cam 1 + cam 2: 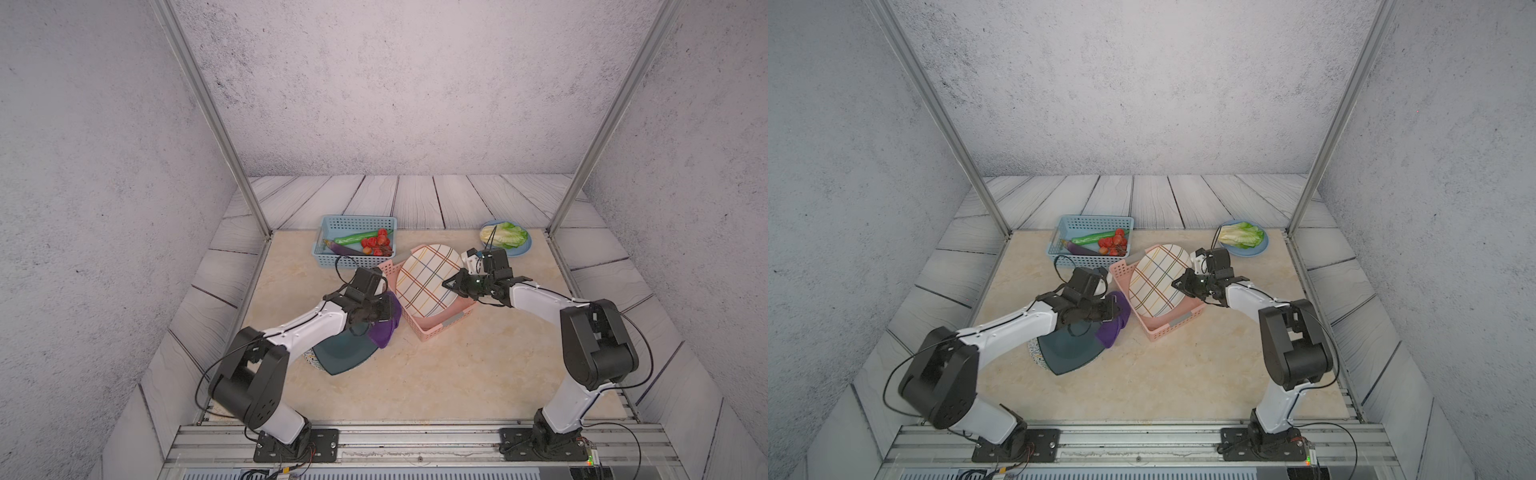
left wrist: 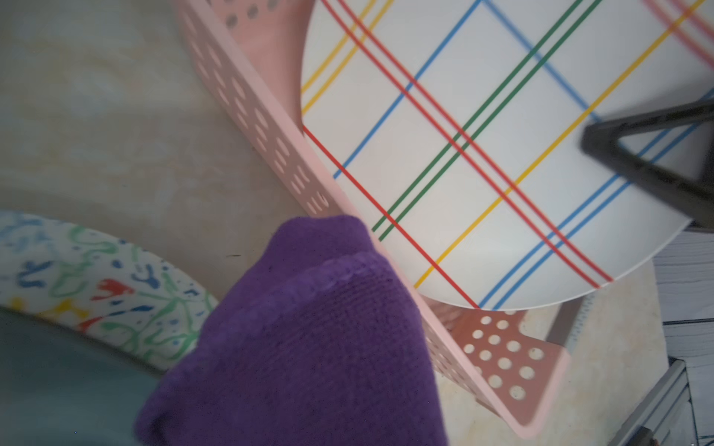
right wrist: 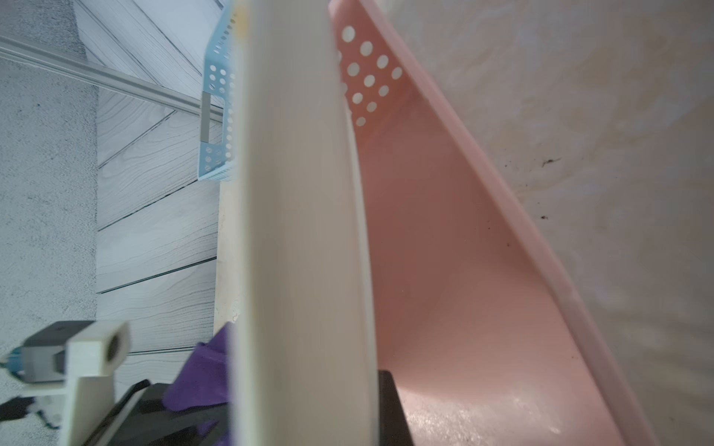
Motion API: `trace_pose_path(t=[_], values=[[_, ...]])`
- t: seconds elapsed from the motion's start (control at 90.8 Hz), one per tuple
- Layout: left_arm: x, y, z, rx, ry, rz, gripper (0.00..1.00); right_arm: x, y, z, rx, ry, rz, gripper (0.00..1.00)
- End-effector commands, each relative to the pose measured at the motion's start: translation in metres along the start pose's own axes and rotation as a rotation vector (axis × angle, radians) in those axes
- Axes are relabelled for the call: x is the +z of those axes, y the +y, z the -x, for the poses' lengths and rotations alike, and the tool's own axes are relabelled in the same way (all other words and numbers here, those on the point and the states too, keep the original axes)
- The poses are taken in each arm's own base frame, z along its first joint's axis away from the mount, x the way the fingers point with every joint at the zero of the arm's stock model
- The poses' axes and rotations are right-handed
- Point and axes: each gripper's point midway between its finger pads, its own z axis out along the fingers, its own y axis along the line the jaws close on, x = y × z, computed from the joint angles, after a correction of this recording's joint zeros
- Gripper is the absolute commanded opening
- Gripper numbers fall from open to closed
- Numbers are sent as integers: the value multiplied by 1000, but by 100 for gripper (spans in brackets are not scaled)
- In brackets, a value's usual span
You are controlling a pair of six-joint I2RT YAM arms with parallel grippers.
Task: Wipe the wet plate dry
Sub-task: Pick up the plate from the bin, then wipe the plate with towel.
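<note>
Pinching the rim of the striped plate (image 1: 428,282), the right gripper (image 1: 452,286) props it in the pink basket (image 1: 432,332). The left gripper (image 1: 381,311) squeezes the purple cloth (image 1: 384,334); next, rub the plate.

The beige marbled bench (image 1: 457,374) carries a pink basket (image 1: 432,328) between the left claw (image 1: 390,311) and right claw (image 1: 451,284). A blue basket (image 1: 328,258) sits beyond the left claw and a speckled plate (image 2: 77,278) on its near side. A blue plate (image 1: 519,252) lies beyond the right claw.

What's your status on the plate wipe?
Left gripper shut on purple cloth. Right gripper shut on rim of plaid plate, tilted up in pink basket. Cloth not on plate yet; basket wall between them.
</note>
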Motion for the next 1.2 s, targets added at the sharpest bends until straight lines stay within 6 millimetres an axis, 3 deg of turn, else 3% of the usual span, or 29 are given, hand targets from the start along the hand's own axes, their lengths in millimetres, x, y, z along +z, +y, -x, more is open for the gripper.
trace_pose_path(t=[0.0, 0.143, 0.242, 0.33, 0.473, 0.705, 0.793, 0.848, 1.035, 1.123, 1.189], values=[[-57, -8, 26, 42, -151, 7, 0, -34, 38, 19, -79, -108, 53, 0], [-113, -41, 53, 99, -291, -86, 0, -63, 83, 13, -92, -142, 186, 0], [-123, -61, 62, 151, -297, -133, 0, -78, 119, -7, -102, -151, 280, 0], [-111, -70, 60, 177, -266, -140, 0, -88, 152, -26, -121, -163, 339, 0], [-78, -85, 32, 181, -157, -159, 0, -114, 189, -23, -87, -241, 438, 0], [-52, -156, -12, 242, -81, -279, 0, -142, 247, -16, -90, -276, 606, 0], [-46, -170, -22, 267, -41, -296, 0, -154, 264, -15, -84, -287, 661, 0], [-42, -161, -21, 255, -45, -249, 0, -161, 268, -14, -77, -298, 687, 0], [-56, -71, 7, 99, -132, -7, 0, -175, 271, -28, -119, -280, 717, 0], [-69, -30, 26, 17, -169, 44, 0, -181, 275, -46, -184, -248, 748, 0], [-82, -16, 41, 26, -196, 63, 0, -181, 282, -71, -262, -195, 780, 0]])
